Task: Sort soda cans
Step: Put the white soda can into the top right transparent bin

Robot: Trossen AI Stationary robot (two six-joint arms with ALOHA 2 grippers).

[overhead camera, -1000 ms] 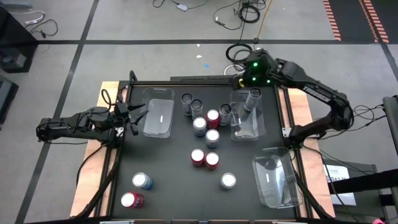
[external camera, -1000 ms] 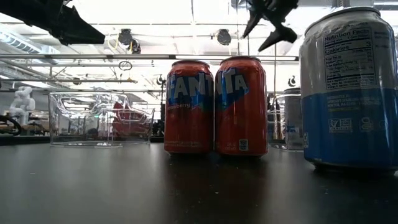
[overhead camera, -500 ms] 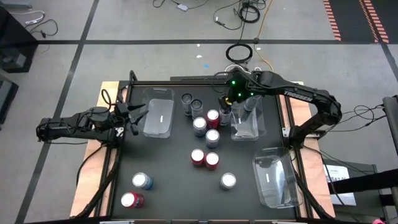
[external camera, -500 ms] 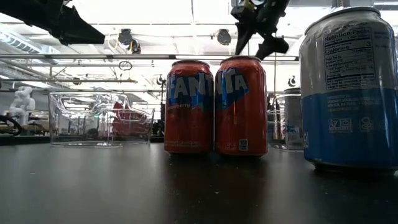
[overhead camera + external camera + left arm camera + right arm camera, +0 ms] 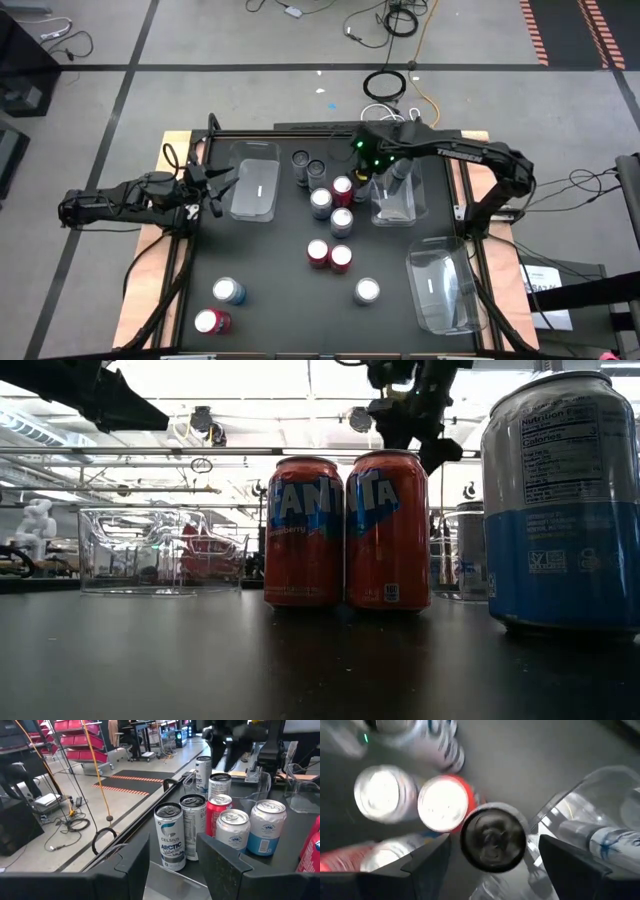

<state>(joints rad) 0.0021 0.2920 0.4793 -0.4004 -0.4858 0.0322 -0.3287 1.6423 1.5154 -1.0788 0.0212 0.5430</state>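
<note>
Swinging in from the table's back edge, the right pincer (image 5: 364, 172) now hangs directly above a dark grey can (image 5: 493, 837), its fingers spread wide and empty, touching nothing. A red can (image 5: 443, 803) stands just beside that target; the clear tray (image 5: 396, 208) with one sorted can sits close on its other side. Next, seemingly, a straight descent and squeeze. The left pincer (image 5: 214, 185) waits partly open beside another tray (image 5: 255, 190).

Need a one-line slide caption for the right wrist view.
Right end effector, fingers open, poised above a dark grey can beside a clear tray.
</note>
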